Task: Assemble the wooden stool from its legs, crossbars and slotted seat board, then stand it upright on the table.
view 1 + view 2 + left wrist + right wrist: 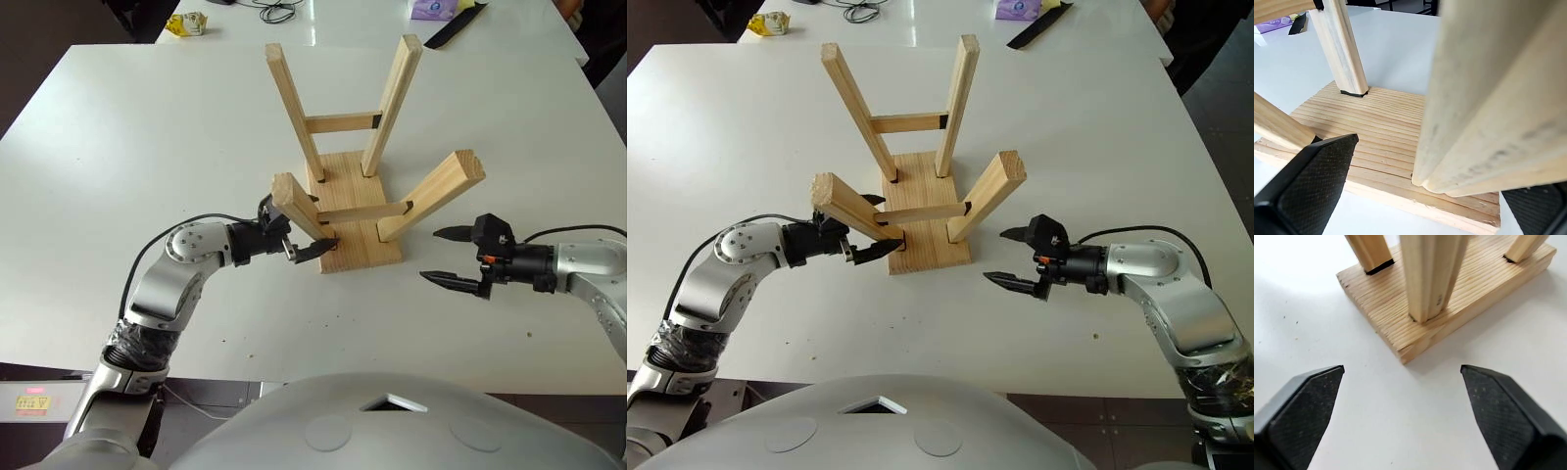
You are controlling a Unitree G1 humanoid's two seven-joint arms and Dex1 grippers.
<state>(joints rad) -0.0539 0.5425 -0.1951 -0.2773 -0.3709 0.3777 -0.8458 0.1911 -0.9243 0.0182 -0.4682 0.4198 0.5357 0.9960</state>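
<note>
The right gripper (431, 255) hangs open just beside the near corner of the seat (364, 250); the left gripper (321, 223) stands open around the near left leg (297, 204). The stool (358, 211) looks assembled but upside down on the white table (147, 147), so I think the next move needs a firm grip and a turn upright. A yellow wrapper (186, 23) lies far behind.

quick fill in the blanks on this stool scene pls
1. The stool rests on its seat board, so its legs point ____.
2. The number of legs slotted into the seat board is ____.
3. The left end effector has a finger on either side of the near-left leg, while the right end effector, apart from the stool, is ____ and holds nothing.
4. The table under the stool is ____ in colour.

Missing words: up; four; open; white
</note>
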